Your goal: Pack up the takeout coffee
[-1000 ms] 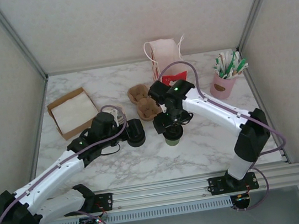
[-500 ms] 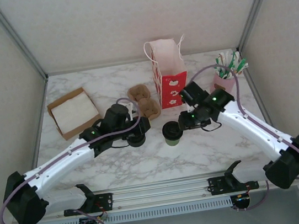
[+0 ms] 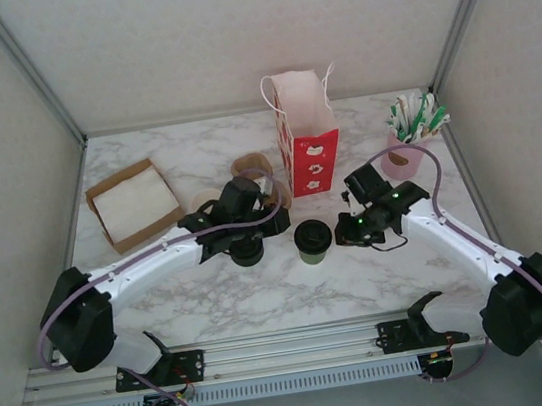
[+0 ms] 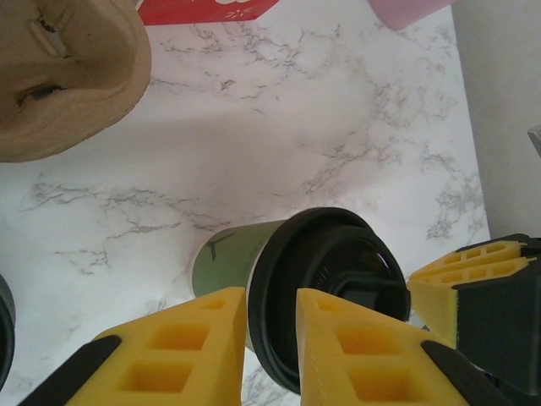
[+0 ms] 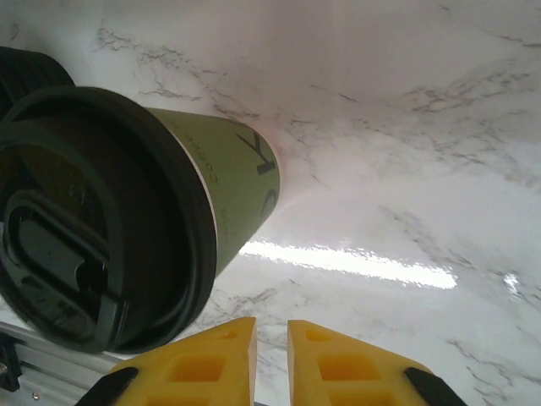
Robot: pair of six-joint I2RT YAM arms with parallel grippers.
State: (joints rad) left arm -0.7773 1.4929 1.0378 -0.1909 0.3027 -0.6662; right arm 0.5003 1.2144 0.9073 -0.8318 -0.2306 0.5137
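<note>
Scanning the top view from the left: a cardboard tray point(image 3: 132, 204) with white paper in it sits at the left edge of the marble desk point(image 3: 264, 295). The left arm reaches in over the middle of the desk, and the left claw point(image 3: 274, 213) ends just short of the centre, near the brown pulp cup carrier point(image 3: 258, 167). A stack of black lids point(image 3: 247, 251) stands below the arm. On the left wrist view the left claw point(image 4: 270, 294) has its yellow fingers point(image 4: 182, 347) drawn nearly together, with a narrow slot between them and nothing gripped. The carrier point(image 4: 59, 76) lies at upper left. The takeout coffee point(image 3: 313, 240) stands upright on the bare desk at centre, lid on, in front of the red and white paper bag point(image 3: 305, 143) and apart from it. It sits between the two claws. The left wrist view shows the coffee point(image 4: 321, 296) just beyond the fingertips, outside the slot. The right claw point(image 3: 344, 236) sits just beside the cup on its right; whether it touches the cup cannot be told. On the right wrist view the right claw point(image 5: 270, 321) has its fingers together and empty, and the coffee point(image 5: 228, 169) lies ahead and to the left. A dark shape at top left point(image 5: 25, 68) is possibly the lid stack. A pink cup of stirrers point(image 3: 410, 148) stands at far right.
</note>
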